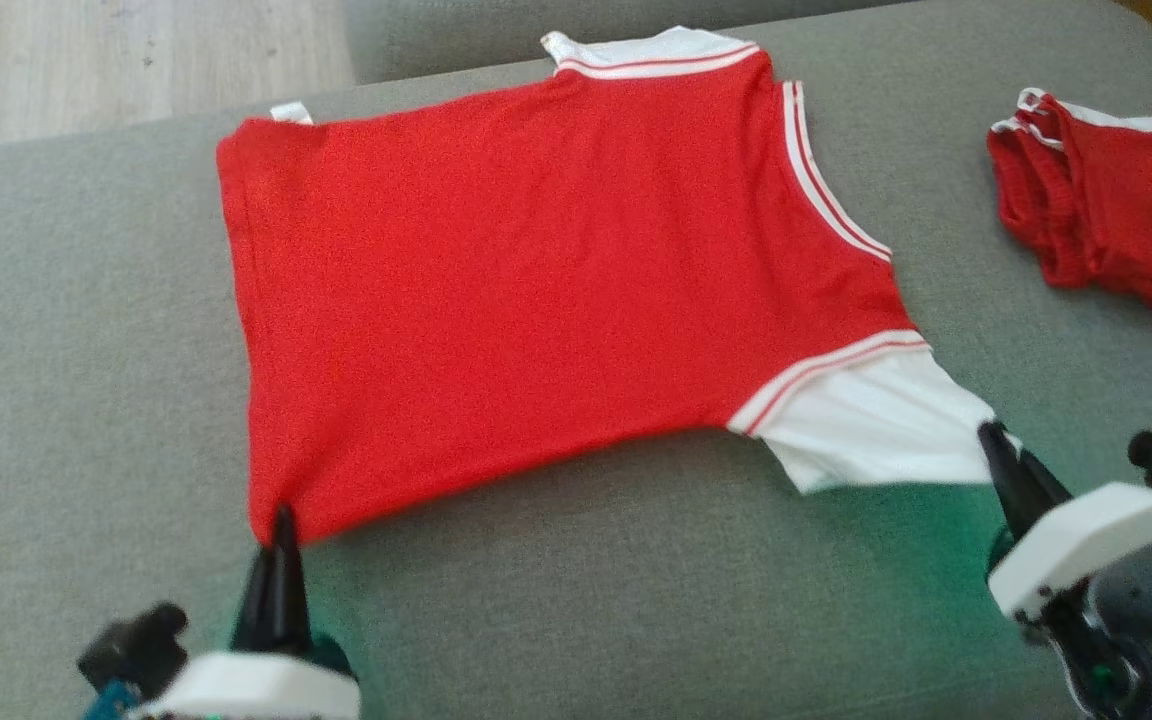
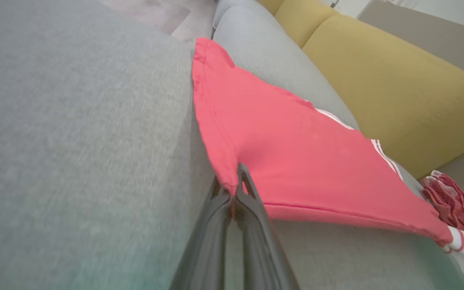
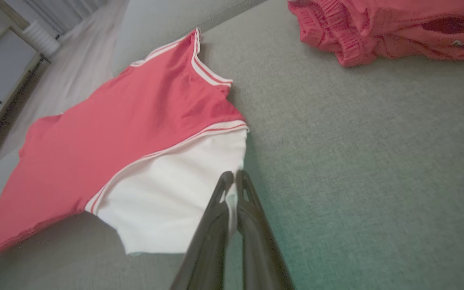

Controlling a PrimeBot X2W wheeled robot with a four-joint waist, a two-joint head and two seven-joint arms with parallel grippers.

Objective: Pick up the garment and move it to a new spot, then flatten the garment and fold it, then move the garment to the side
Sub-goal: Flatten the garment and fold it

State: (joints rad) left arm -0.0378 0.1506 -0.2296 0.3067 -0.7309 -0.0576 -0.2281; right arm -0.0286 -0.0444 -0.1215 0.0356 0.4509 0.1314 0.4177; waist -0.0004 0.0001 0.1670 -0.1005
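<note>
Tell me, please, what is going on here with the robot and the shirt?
The robot has a red shirt spread out on a grey sofa. Its left gripper is shut on the near hem corner, and its right gripper is shut on the edge of the white sleeve. The shirt lies mostly flat and is not yet folded. A second garment, also red, lies bunched up to the right, apart from it.

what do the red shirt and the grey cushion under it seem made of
Red shirt: probably soft matte knit jersey; it lies limp, corners pulled to points. Grey cushion: seemingly woven upholstery fabric, matte, with a fine heathered weave visible up close.
</note>
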